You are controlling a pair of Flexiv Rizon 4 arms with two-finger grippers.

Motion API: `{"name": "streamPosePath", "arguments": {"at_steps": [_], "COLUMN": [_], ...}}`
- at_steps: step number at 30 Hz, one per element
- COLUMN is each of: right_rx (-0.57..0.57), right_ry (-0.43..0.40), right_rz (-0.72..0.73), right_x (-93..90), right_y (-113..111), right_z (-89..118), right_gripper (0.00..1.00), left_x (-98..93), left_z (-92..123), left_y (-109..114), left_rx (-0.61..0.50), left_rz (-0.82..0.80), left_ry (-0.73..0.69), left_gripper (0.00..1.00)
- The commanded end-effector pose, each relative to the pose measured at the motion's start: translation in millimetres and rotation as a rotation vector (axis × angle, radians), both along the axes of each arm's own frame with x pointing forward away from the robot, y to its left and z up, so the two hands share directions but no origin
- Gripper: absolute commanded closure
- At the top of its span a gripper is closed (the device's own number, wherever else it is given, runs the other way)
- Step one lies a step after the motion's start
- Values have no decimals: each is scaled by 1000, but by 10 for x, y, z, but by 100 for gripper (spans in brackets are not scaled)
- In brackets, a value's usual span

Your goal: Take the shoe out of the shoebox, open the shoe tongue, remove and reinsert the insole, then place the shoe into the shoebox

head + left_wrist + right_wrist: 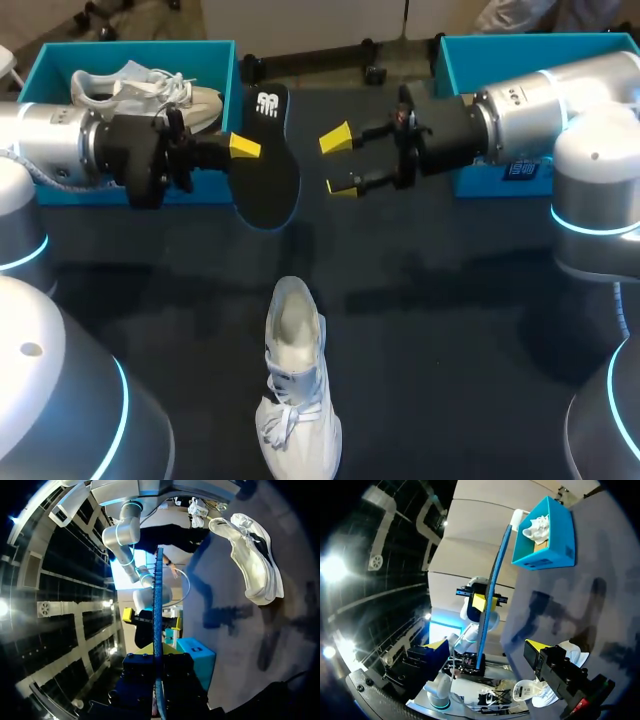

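At the 6 o'clock edge of the dark surface [450, 330] lies a white shoe [297, 390], toe toward 6 o'clock and heel opening toward 12, well apart from both arms. Up toward 12 o'clock, the left gripper [257, 150] comes in from 9 o'clock. Its fingers are clamped on a black insole [270, 190], with one yellow tip showing on the insole's near face. In the left wrist view the insole [158, 610] stands edge-on, straight out between the fingers. The right gripper [340, 162] comes in from 3 o'clock and faces the insole from just beside it. Its fingers are spread wide and hold nothing; the right wrist view shows the insole [494, 590] ahead of the gap, not touched by either tip. A teal shoebox [215, 60] at 10 o'clock holds a second white shoe [140, 88]. Another teal shoebox [460, 55] sits at 2 o'clock, partly behind the right arm.
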State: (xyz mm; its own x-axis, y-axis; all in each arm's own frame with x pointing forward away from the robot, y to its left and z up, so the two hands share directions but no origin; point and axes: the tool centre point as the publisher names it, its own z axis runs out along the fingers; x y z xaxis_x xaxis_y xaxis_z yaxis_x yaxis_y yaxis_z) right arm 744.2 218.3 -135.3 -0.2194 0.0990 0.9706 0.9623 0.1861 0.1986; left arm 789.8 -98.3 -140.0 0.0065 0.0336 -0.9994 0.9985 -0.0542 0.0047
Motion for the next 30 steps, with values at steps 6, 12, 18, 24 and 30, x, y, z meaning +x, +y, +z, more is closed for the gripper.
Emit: {"name": "streamPosePath", "arguments": {"at_steps": [6, 12, 18, 24, 30], "right_rx": [-16, -35, -24, -24, -22], "right_ry": [-10, -32, -40, -28, -29], "right_rz": [-17, -27, -25, -26, -32], "right_x": [1, -31, -17, 17, 80], "right_y": [27, 135, 179, 241, 322], "right_z": [26, -23, -74, -125, -140], "right_gripper": [0, 0, 0, 0, 0], "left_x": [-13, -18, 2, 23, 35], "left_z": [-25, -36, -39, -77, -78], "left_y": [-23, -48, -52, -48, -97], "left_rx": [13, 12, -6, -5, 9], "left_rz": [10, 21, 8, 33, 62], "left_ry": [-16, -23, -27, -60, -106], "left_gripper": [100, 100, 100, 100, 100]}}
